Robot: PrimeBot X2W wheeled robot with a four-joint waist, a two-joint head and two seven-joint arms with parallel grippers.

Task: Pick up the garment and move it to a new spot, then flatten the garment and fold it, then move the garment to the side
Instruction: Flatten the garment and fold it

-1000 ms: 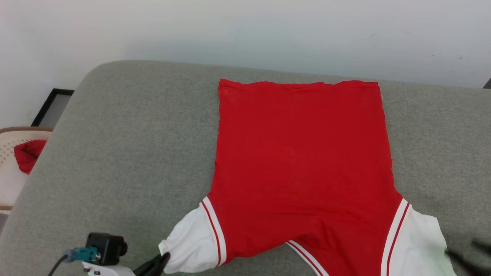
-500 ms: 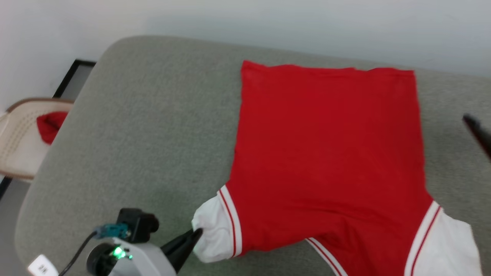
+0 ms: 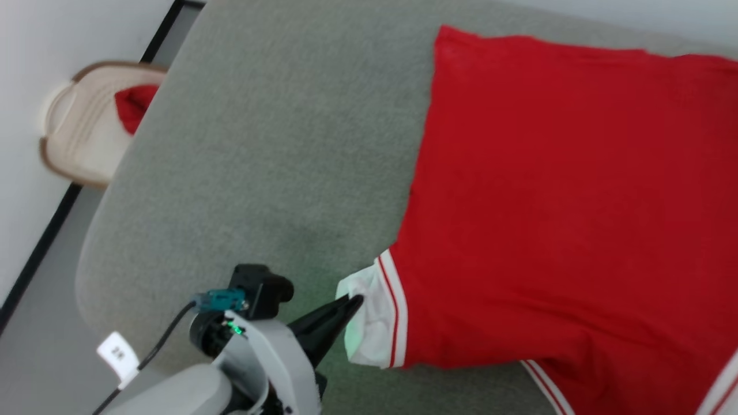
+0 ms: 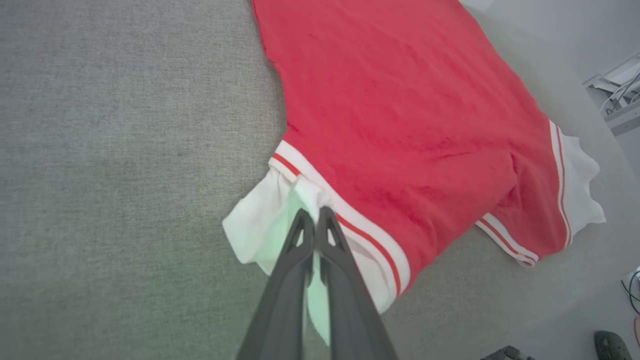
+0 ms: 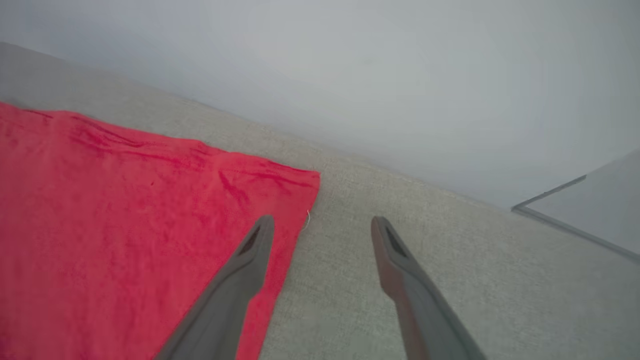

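Head cam swung, so whole scene slid in frame: garment (image 3: 565,202) now crowds right side, small red cloth (image 3: 134,106) up at upper left. Actual change: left gripper (image 3: 354,301) crept up from bottom edge, way more of pale arm (image 3: 271,357) showing. White sleeve (image 3: 372,331) in its pinch went from spread out to bunched narrow against red body.

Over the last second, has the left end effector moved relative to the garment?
Yes. The left end effector, shut on the garment's white sleeve, has carried it inward toward the striped shoulder seam, bunching the sleeve narrower.
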